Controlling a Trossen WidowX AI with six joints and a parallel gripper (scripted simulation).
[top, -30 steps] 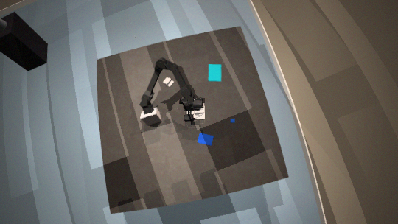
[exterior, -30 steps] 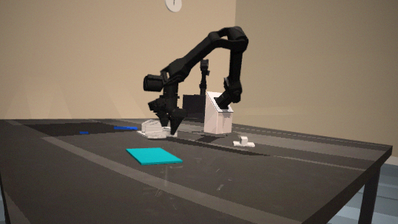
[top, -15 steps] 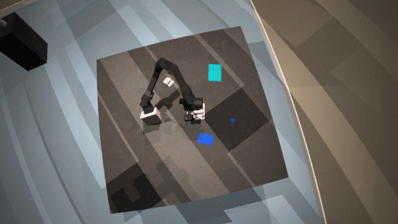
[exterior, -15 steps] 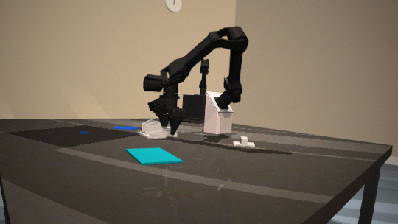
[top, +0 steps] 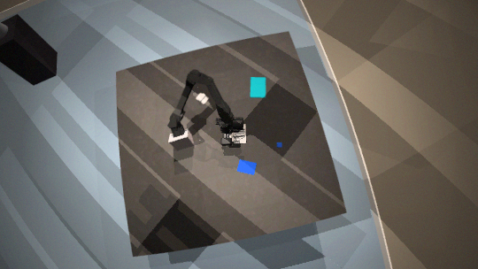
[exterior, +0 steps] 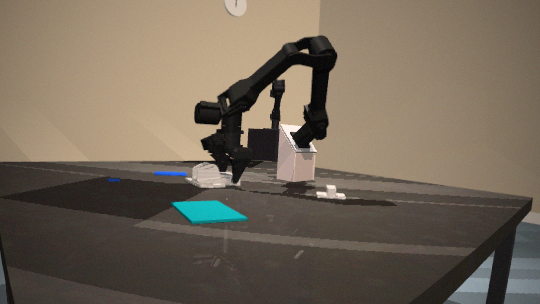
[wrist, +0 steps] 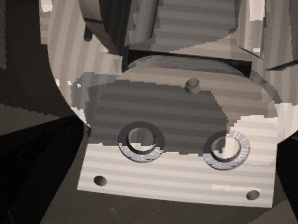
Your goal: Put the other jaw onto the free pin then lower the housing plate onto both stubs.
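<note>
The pale housing plate (wrist: 175, 175) lies over the near end of the white gripper assembly (top: 241, 134) (exterior: 205, 174). In the wrist view, two round stubs, the left stub (wrist: 142, 139) and the right stub (wrist: 225, 148), show inside grey rings in the plate's holes. The plate looks about level, but a small gap beneath it cannot be ruled out. Both jaws run away past its far edge; their gear teeth and pins are hidden under it. My gripper (exterior: 230, 176) (wrist: 179, 135) is open, low at the assembly, with its dark fingers apart on either side of the plate.
A small white part (top: 202, 98) (exterior: 330, 193) lies near the arm. A cyan slab (top: 258, 87) (exterior: 210, 211), a blue slab (top: 246, 167) (exterior: 170, 173) and a small blue block (top: 279, 144) (exterior: 114, 179) lie around. The arm stands on a white box (exterior: 296, 162).
</note>
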